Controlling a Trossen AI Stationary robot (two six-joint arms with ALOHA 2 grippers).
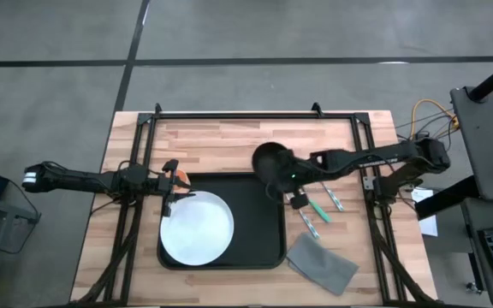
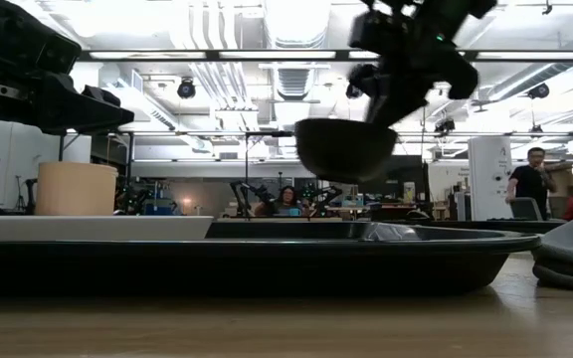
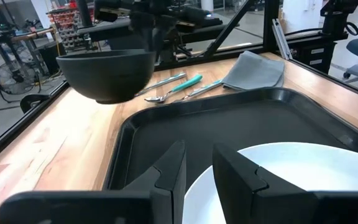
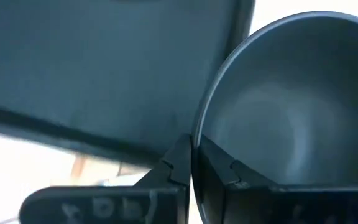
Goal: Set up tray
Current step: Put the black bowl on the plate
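The black tray point(image 1: 259, 231) lies flat on the wooden table with a round white plate point(image 1: 197, 227) on its left half. My left gripper point(image 1: 172, 190) is partly open and high above the plate's far-left rim. In the left wrist view one finger point(image 3: 238, 177) is over the plate point(image 3: 303, 168) and the other is over bare tray point(image 3: 185, 124). My right gripper point(image 1: 291, 178) is shut on a black bowl point(image 1: 270, 161). The bowl point(image 2: 346, 147) hangs in the air above the tray's far edge, right of the plate. My right gripper holds the bowl by its rim point(image 4: 194, 140), on the side toward the table's right. One finger point(image 4: 219, 174) is inside the bowl and the other is outside. The fingers come from above, slanting in from the right. The bowl is lifted clear and upright. My left gripper does not touch the plate.
Cutlery with teal handles point(image 1: 319, 210) lies on the table right of the tray. A folded grey cloth point(image 1: 322, 261) lies nearer the near right corner. A black frame point(image 1: 229, 115) runs along the table's far and side edges. The tray's right half is bare.
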